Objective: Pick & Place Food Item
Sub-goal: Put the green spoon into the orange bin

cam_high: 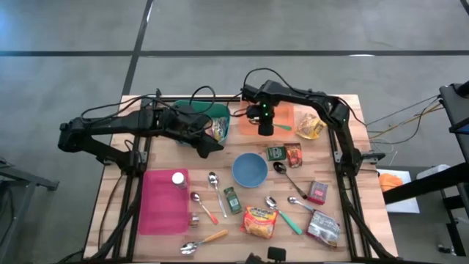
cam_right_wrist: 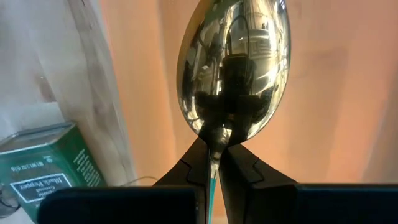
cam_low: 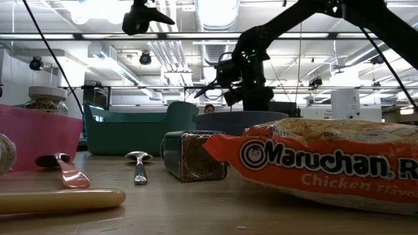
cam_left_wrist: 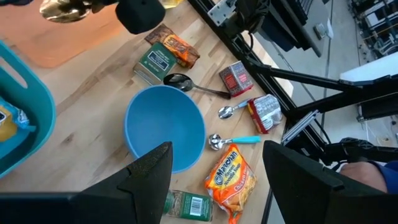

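The right gripper (cam_right_wrist: pixel 214 163) has its fingers (cam_right_wrist: pixel 186 169) clamped on the neck of a spoon (cam_right_wrist: pixel 233 68), bowl pointing left, above the orange mat (cam_high: pixel 282 116) beyond the blue bowl (cam_high: pixel 250 169). The left gripper (cam_left_wrist: pixel 214 180) hangs with fingers (cam_left_wrist: pixel 149 177) spread and empty, just beside the bowl's far-left rim, next to the teal bin (cam_high: pixel 212 111). A ramen packet (cam_high: pixel 260 221) lies on the table (cam_high: pixel 344 176) near the bowl's front.

Lab: exposed ceiling pipes (cam_low: pixel 163 49), strip lights (cam_low: pixel 215 10) (equipment racks behind).
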Controlling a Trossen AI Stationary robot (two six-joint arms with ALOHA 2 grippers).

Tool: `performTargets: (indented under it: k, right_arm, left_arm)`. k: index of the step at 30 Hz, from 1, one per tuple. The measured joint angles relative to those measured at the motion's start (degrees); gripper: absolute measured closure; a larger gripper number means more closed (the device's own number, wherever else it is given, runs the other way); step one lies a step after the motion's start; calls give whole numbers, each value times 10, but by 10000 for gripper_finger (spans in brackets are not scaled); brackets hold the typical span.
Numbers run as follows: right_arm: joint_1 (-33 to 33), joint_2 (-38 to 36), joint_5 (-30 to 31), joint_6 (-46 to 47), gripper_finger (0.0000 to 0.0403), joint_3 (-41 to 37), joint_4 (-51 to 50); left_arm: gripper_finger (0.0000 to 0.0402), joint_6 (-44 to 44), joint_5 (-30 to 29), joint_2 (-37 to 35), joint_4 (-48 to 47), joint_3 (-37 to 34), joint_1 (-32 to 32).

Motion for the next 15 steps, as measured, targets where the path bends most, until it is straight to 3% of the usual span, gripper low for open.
performTargets:
  k: [15]
  right_arm:
    - [11, 12, -25, 21, 390, -6, -1]
  left_arm:
    - [151, 1, 0, 0, -1, 0, -4]
